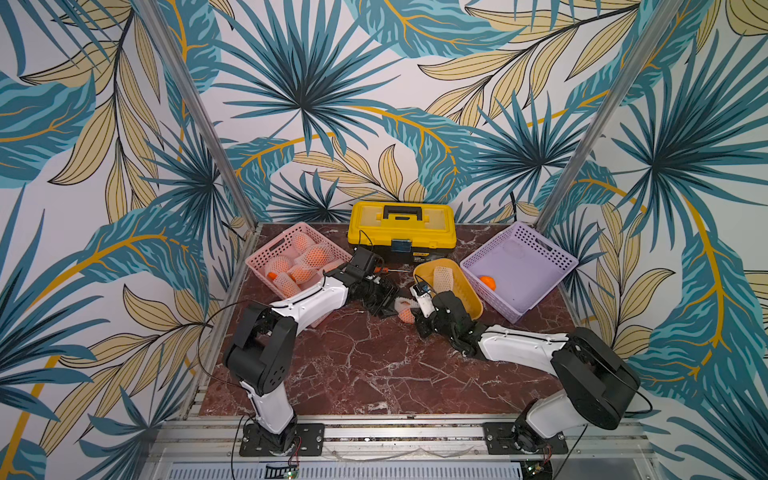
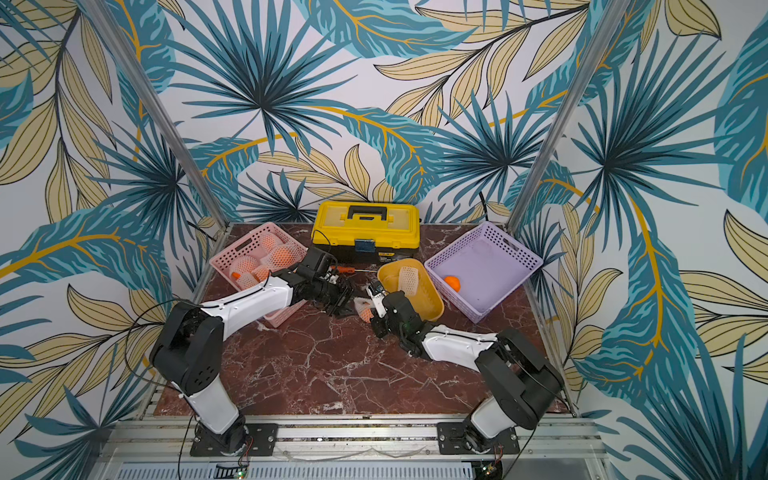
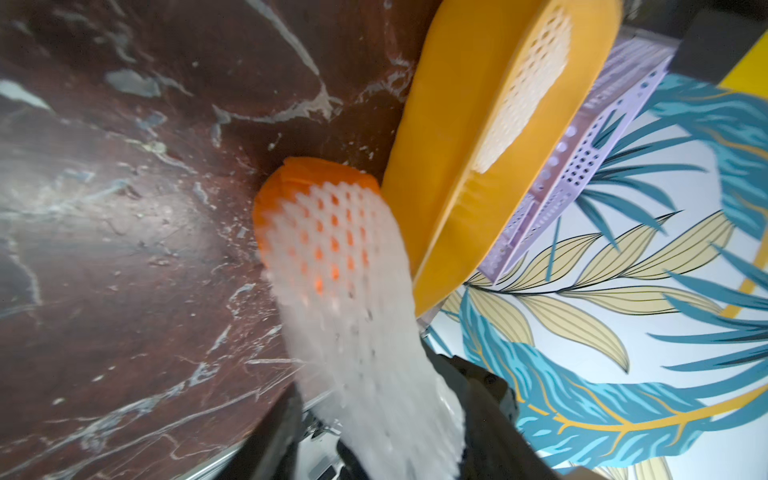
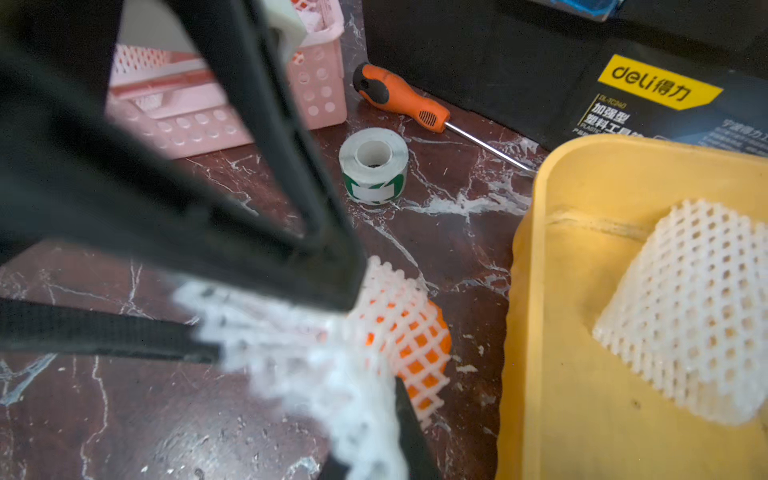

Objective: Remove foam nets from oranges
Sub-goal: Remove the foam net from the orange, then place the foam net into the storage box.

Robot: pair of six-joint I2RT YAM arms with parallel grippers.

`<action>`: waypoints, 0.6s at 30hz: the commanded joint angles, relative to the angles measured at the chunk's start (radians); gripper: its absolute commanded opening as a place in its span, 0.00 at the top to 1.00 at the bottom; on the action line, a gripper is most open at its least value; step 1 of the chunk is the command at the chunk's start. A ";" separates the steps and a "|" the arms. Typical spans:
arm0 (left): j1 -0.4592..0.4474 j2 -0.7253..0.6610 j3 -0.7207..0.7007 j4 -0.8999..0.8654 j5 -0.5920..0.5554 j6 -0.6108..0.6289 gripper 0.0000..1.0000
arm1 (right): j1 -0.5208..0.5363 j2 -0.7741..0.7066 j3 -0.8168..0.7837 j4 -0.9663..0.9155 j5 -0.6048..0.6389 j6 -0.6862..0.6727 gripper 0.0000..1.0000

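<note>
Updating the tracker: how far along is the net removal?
Done: one bare orange in the purple basket, one empty net in the yellow tray. In hand: netted orange on the table, right gripper pinching its net. To do: about six netted oranges in the pink basket.

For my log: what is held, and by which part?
The right gripper seems to pinch the net by its loose end; the left gripper is open.

The toolbox (image 4: 478, 54) bears on its black front a yellow label (image 4: 658, 85) reading "deli 得力", with "加强型" in white below.
</note>
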 commanded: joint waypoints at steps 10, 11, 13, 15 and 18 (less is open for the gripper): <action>0.040 -0.186 0.031 -0.063 -0.112 0.242 0.00 | -0.068 -0.247 -0.025 -0.041 -0.162 0.280 0.92; 0.040 -0.199 0.025 -0.063 -0.120 0.258 0.01 | -0.081 -0.264 -0.024 -0.053 -0.173 0.296 0.92; 0.040 -0.229 0.013 -0.059 -0.135 0.288 0.01 | -0.119 -0.297 -0.020 -0.078 -0.202 0.340 0.92; 0.041 -0.266 -0.009 -0.030 -0.152 0.314 0.01 | -0.167 -0.326 -0.023 -0.090 -0.239 0.391 0.92; 0.040 -0.314 -0.056 0.044 -0.158 0.330 0.01 | -0.236 -0.352 -0.022 -0.119 -0.262 0.468 0.92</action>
